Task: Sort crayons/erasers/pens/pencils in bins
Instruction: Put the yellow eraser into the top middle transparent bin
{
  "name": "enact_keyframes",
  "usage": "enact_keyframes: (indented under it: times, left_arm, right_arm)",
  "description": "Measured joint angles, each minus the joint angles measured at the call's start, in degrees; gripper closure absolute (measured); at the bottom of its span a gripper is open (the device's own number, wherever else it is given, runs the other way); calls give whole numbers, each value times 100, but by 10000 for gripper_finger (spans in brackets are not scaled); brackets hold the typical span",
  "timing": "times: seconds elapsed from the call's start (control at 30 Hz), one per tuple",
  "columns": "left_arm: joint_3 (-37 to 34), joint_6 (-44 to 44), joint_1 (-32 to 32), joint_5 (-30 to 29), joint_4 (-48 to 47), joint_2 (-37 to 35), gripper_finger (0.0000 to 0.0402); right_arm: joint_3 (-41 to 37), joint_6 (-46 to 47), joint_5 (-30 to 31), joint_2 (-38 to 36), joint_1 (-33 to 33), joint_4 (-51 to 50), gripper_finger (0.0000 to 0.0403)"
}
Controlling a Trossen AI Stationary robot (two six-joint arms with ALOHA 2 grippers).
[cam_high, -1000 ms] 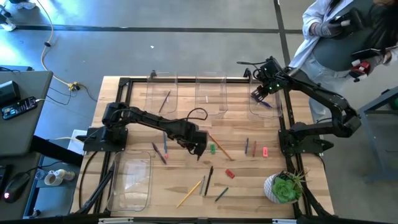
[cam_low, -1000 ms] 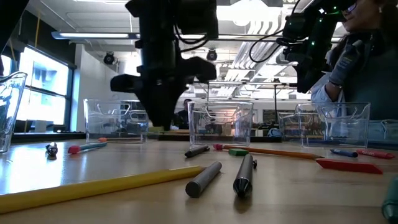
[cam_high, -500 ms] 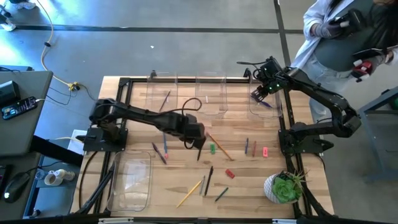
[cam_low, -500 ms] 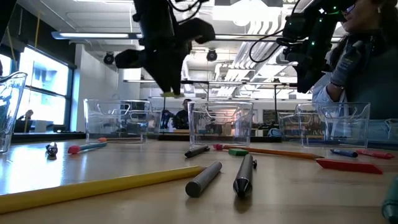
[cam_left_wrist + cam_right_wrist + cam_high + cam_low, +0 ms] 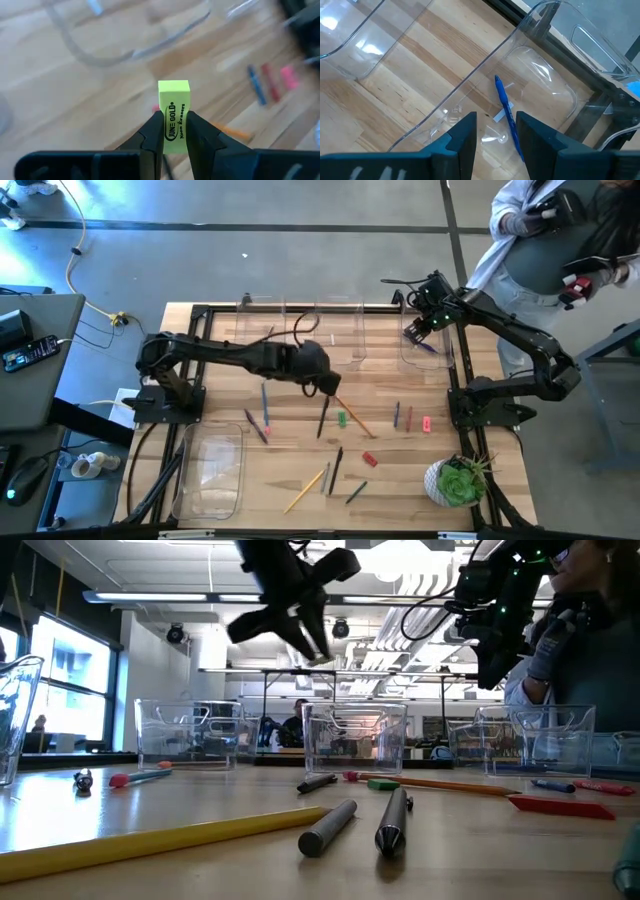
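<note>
My left gripper (image 5: 328,386) is shut on a yellow eraser (image 5: 174,107), high above the table's middle, just near of the middle far bin (image 5: 340,332). In the low view it (image 5: 316,650) hangs above the bins' rims. My right gripper (image 5: 412,333) is open and empty over the far right bin (image 5: 428,348), where a blue pen (image 5: 506,111) lies on the floor. The far left bin (image 5: 262,332) holds a pen. Pens, pencils, crayons and erasers lie flat on the table. My left gripper pinches the yellow eraser's lower half (image 5: 173,131) between its two fingers, one on each long side face. The eraser's free end sticks out past the fingertips. The eraser is lifted clear of the table.
A longer bin (image 5: 210,472) lies near left. An orange pencil (image 5: 352,416), a green eraser (image 5: 341,419), a pink eraser (image 5: 427,423), a red crayon (image 5: 369,459) and a yellow pencil (image 5: 305,489) lie mid-table. A potted plant (image 5: 458,482) stands near right. A person (image 5: 560,240) stands beyond the far right corner.
My left gripper has risen from just above the table and gone toward the far edge with the yellow eraser, tipping as it went. The eraser stays in its fingers, now well above the bin rims.
</note>
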Motion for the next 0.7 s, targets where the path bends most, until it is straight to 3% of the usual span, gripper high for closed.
enact_keyframes:
  times: [0.27,0.7]
  left_arm:
    - [0,762,528,-57,1039,4,348]
    - [6,1430,1306,-96,1264,304,348]
  right_arm:
    - [0,0,-1,0,0,21,273]
    - [0,1,0,0,0,284,273]
